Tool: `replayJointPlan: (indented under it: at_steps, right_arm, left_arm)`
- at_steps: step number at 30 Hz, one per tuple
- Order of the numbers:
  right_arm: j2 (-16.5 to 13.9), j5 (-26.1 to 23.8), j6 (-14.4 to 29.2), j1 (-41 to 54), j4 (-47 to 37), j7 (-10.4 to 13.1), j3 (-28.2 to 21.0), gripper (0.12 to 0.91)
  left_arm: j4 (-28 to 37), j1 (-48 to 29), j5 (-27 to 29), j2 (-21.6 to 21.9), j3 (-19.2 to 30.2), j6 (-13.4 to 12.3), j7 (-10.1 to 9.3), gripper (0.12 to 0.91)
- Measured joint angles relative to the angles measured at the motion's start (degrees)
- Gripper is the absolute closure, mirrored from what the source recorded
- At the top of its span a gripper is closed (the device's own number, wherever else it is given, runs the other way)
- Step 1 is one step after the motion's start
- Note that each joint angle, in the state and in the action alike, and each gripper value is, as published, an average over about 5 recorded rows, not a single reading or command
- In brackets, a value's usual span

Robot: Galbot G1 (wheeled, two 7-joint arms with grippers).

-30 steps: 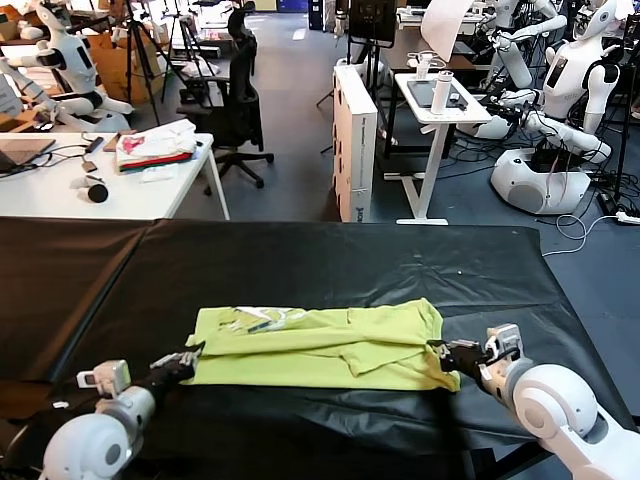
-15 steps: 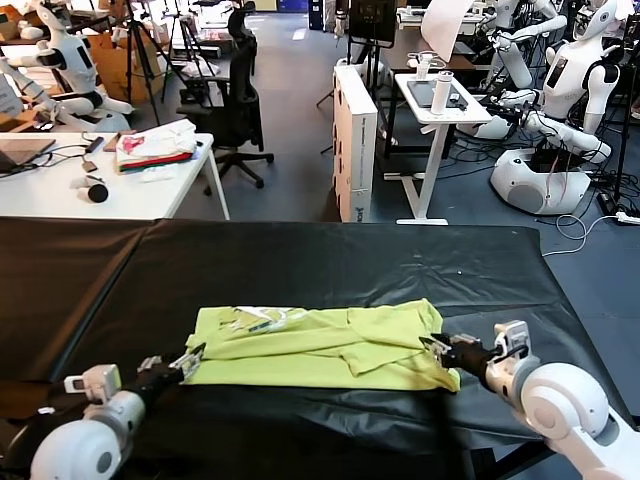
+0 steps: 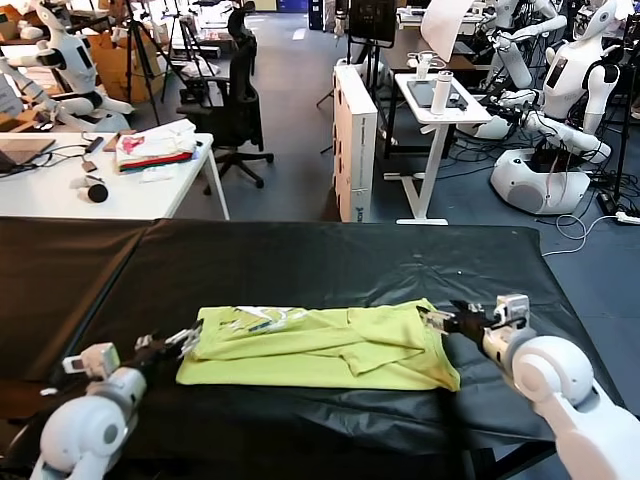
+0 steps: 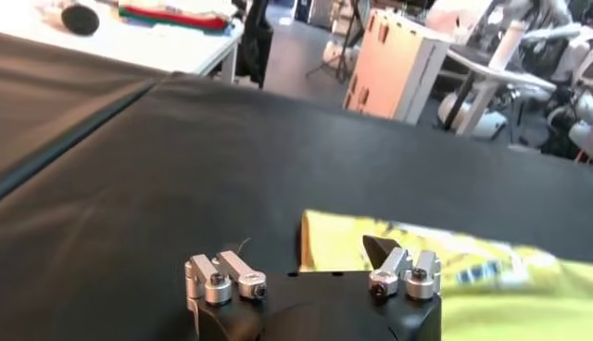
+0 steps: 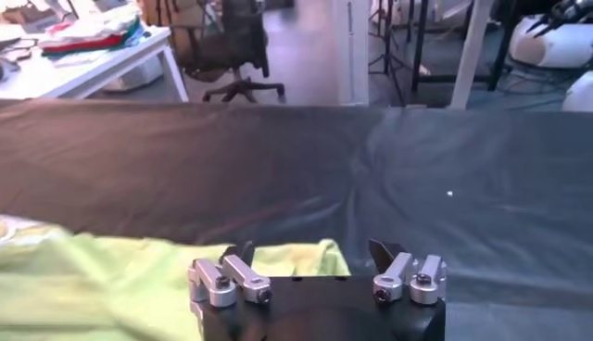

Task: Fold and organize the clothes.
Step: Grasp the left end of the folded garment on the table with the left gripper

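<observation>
Black surface (image 3: 330,265) under my two hands: left hand (image 3: 180,342) lower left, right hand (image 3: 448,321) lower right, both spread and empty. Between them the T-shirt (image 3: 320,347) lies folded, long axis left-right, each end seemingly just beside a hand.

I count one lime T-shirt (image 3: 320,348) on the black counter (image 3: 300,265), two grippers, left (image 3: 185,341) and right (image 3: 437,320), flanking it, and one cloth pile (image 3: 155,146) beyond the counter.

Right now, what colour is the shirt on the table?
Lime yellow-green shirt, with a white print near its left end; the head view shows it best.
</observation>
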Motion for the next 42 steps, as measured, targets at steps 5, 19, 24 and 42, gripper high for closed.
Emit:
replayJointPlan:
  at_steps: [5, 19, 24, 42]
  right_arm:
    - [1.8, -1.1, 0.7, 1.2, -3.0, 0.0, -1.1, 0.118]
    - [4.5, -2.4, 0.9, 1.6, -5.7, 0.0, -2.5, 0.127]
    - [5.0, -2.4, 0.9, 1.4, -6.1, -0.1, -2.5, 0.191]
    - [5.7, -2.8, 1.7, 1.4, -7.0, 0.0, -2.1, 0.883]
  left_arm:
    - [3.9, -3.9, 0.4, 0.5, 1.8, -0.2, 0.48, 0.123]
    - [9.8, -7.8, 0.9, 0.6, 3.7, -0.1, 0.63, 0.123]
    - [10.3, -7.7, 0.9, 0.4, 3.7, -0.1, 0.82, 0.123]
    - [9.4, -7.1, 1.7, 0.0, 4.5, 0.1, 2.32, 0.715]
